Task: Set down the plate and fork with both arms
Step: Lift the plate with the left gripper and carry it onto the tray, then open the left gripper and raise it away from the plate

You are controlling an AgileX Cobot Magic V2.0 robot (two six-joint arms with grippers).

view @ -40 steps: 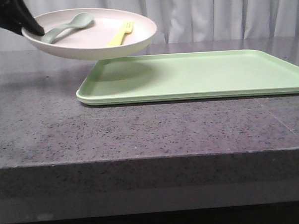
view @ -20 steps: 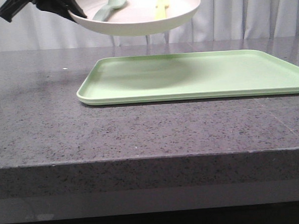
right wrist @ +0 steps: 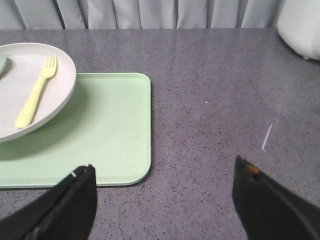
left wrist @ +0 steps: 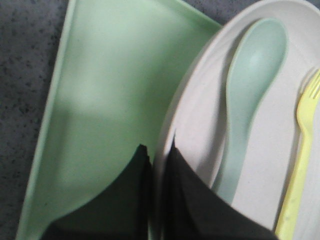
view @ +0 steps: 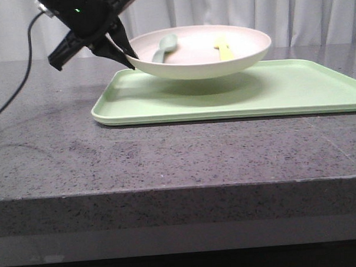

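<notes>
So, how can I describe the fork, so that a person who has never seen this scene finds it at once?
Look for the large light-green tray on the grey table. Above its left part, the left gripper holds a round off-white plate by the rim. The fork lies in that plate: pale yellow with tines, unlike the muted-green spoon beside it.

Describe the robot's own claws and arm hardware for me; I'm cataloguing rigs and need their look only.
The left claw is matte black, with flat, wedge-shaped fingers tapering to points. Its black wrist housing carries a small lit green light, and a thin black cable droops from it. The right claw has two broad black fingers, wide and blunt; one shows a small orange mark near its tip.
</notes>
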